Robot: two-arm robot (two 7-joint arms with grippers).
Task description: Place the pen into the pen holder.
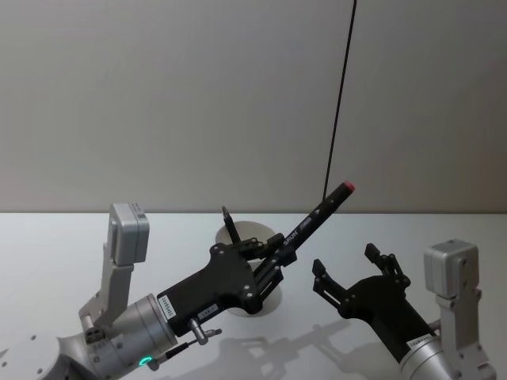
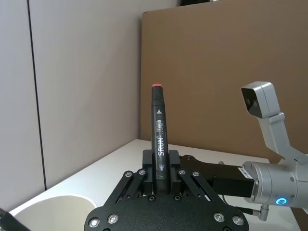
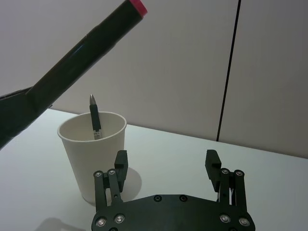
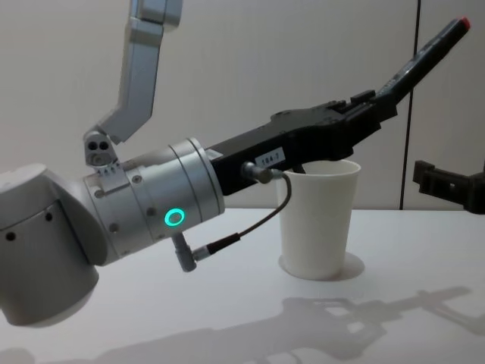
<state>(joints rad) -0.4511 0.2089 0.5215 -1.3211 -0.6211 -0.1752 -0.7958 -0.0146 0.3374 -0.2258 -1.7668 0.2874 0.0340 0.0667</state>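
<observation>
Left gripper (image 1: pixel 279 255) fingers: clamped on the black, red-tipped pen (image 1: pixel 321 214)
Right gripper (image 1: pixel 344 260) fingers: apart
Pen holder (image 3: pixel 96 159), right wrist view: dark stick (image 3: pixel 96 120) seen inside

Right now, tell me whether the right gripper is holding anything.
No: the right gripper stands open and empty, while the pen is clamped in the left gripper.
</observation>
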